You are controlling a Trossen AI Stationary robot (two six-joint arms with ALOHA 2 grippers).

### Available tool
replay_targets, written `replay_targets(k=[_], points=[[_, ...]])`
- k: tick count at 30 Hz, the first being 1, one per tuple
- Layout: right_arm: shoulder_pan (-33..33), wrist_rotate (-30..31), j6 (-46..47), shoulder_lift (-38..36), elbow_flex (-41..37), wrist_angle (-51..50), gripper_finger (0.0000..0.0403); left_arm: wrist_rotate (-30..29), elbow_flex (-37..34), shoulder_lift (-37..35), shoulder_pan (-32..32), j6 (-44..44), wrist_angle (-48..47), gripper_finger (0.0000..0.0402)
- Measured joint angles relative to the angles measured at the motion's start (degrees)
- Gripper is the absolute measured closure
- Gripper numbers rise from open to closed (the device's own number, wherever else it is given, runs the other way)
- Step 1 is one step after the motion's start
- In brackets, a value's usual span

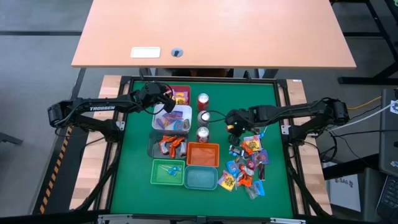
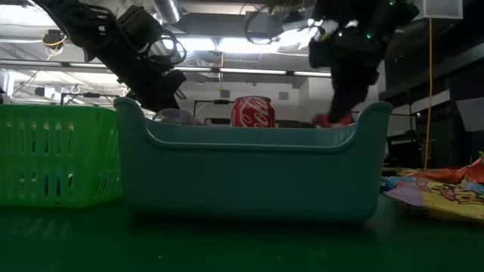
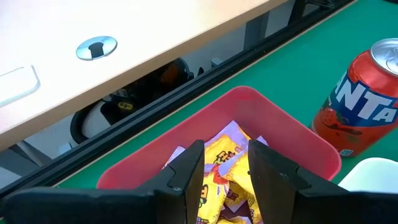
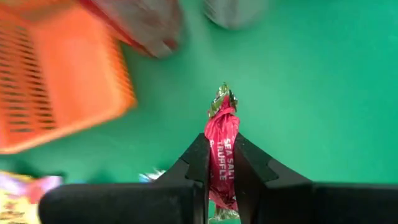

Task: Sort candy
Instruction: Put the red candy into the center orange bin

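Right hand (image 4: 221, 163) grips a red truffle candy (image 4: 221, 149) between its fingers, above the green surface (image 4: 311, 93); carry it level to its bin. Left hand (image 3: 225, 168), open, hovers over yellow candies (image 3: 225, 171) in the red bin (image 3: 292, 134).

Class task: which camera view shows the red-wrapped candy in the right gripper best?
The right wrist view: the red-wrapped candy sits clamped between the right gripper fingers, lettering readable. The low view shows only a red scrap; the high view hides it; the left wrist view misses it.

Even overhead light, backlit dim low view, orange bin (image 4: 59, 74) motion-blurred
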Motion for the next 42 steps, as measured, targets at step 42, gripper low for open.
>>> replay_targets(k=[42], points=[[11.02,-12.0,-10.83,1.96,0.08,29.87,0.0338,-0.04,0.0,0.0,0.02,0.0,-0.02,0.0288]])
